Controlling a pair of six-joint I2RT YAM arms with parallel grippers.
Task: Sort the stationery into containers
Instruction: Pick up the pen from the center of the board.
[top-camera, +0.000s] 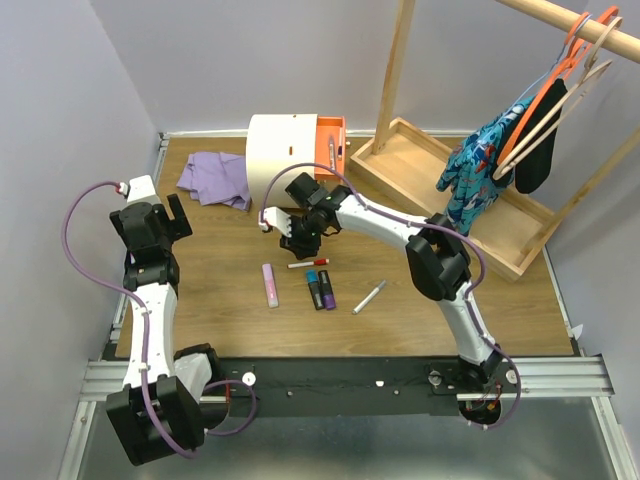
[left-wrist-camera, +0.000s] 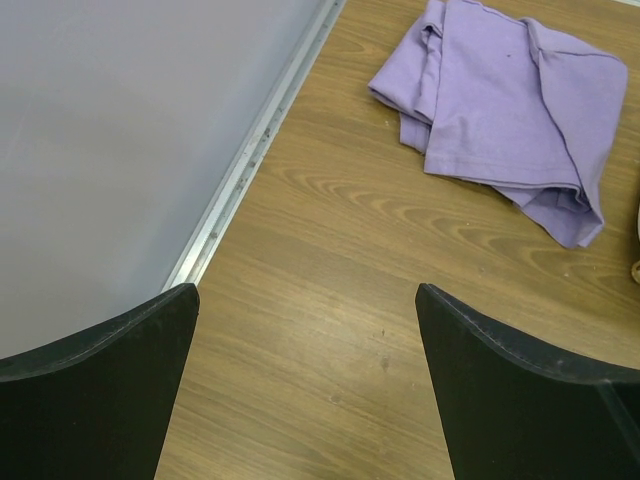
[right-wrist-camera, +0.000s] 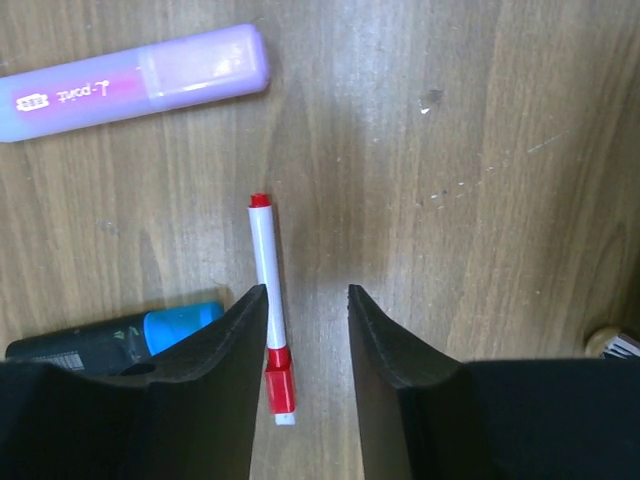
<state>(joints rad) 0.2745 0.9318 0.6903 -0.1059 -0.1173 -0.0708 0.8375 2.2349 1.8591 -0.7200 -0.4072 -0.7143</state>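
Hovering half-open above the thin white red-capped pen (right-wrist-camera: 266, 262) on the wooden surface (top-camera: 220, 320), the right end effector (right-wrist-camera: 305, 295) holds nothing; pink bar (right-wrist-camera: 130, 82) left, dark stubby markers (top-camera: 320, 290) nearer. Left end effector (left-wrist-camera: 305, 292) gapes wide by purple cloth (left-wrist-camera: 510, 110).

Crumpled purple cloth (top-camera: 215, 178) lies left of the wooden clothes rack (top-camera: 415, 160).

**Stationery lined up in front of the chest**

The chest (top-camera: 285, 148) stands at the far middle of the table (top-camera: 210, 320), with its drawer (top-camera: 331, 146) sticking out on the right side. The cloth (top-camera: 215, 178) lies left of it and the rack tray (top-camera: 410, 160) right of it. In front of the chest lies the pen (top-camera: 308, 263). Nearer still, from left to right, are the bar (top-camera: 270, 285), two markers (top-camera: 321, 290) side by side, and a second pen (top-camera: 368, 297). The right gripper (right-wrist-camera: 305, 300) hangs over the pen. The left gripper (left-wrist-camera: 305, 300) sits by the table's left edge, near the cloth.
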